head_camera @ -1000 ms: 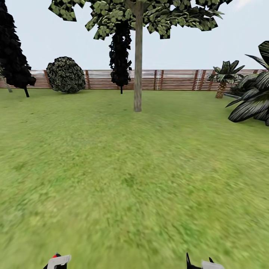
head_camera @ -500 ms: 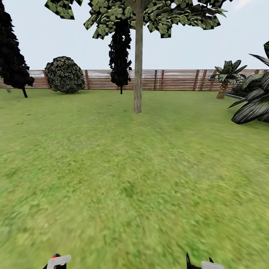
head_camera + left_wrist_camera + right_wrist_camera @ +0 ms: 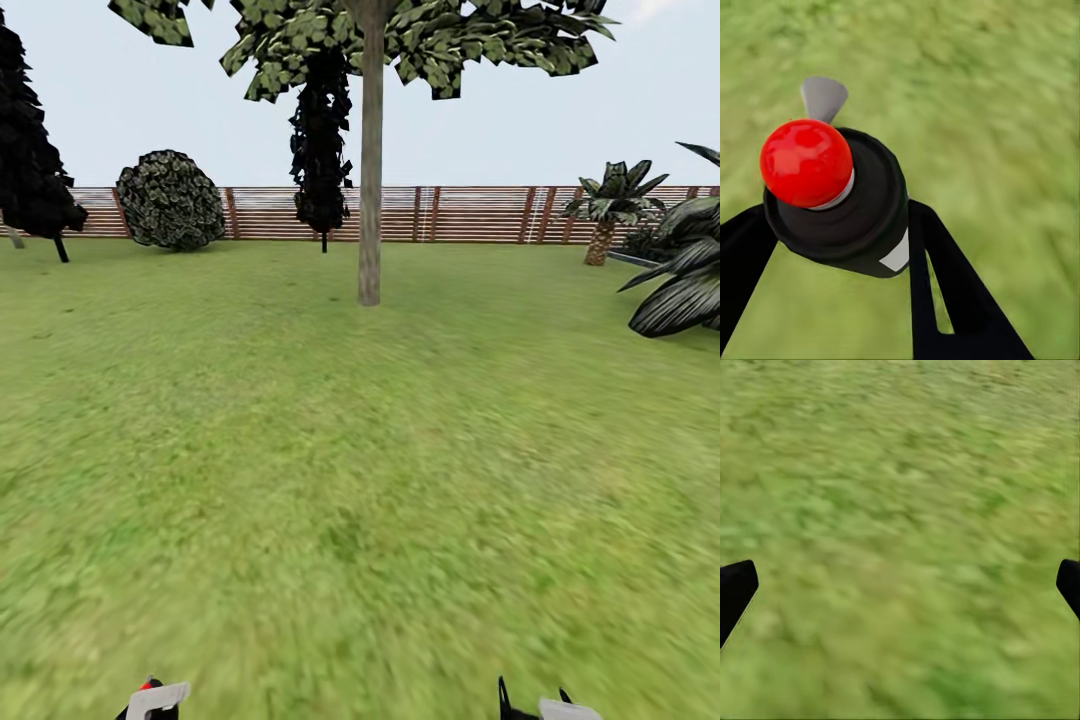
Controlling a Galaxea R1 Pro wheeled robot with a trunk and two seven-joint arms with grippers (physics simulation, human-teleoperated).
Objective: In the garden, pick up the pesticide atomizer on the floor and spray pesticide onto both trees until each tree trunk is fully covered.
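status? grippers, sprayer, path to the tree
Left gripper shut on the pesticide atomizer; right gripper open, empty. Tree straight ahead across the grass. Nothing in the way.

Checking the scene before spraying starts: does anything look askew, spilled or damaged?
Nothing stands out. The pesticide atomizer sits gripped in the left claw, the tree stands straight on the grass, and the fence looks intact.

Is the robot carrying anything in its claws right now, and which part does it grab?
The left gripper clamps the dark, red-capped pesticide atomizer around its black body. The right gripper is open over grass, holding nothing.
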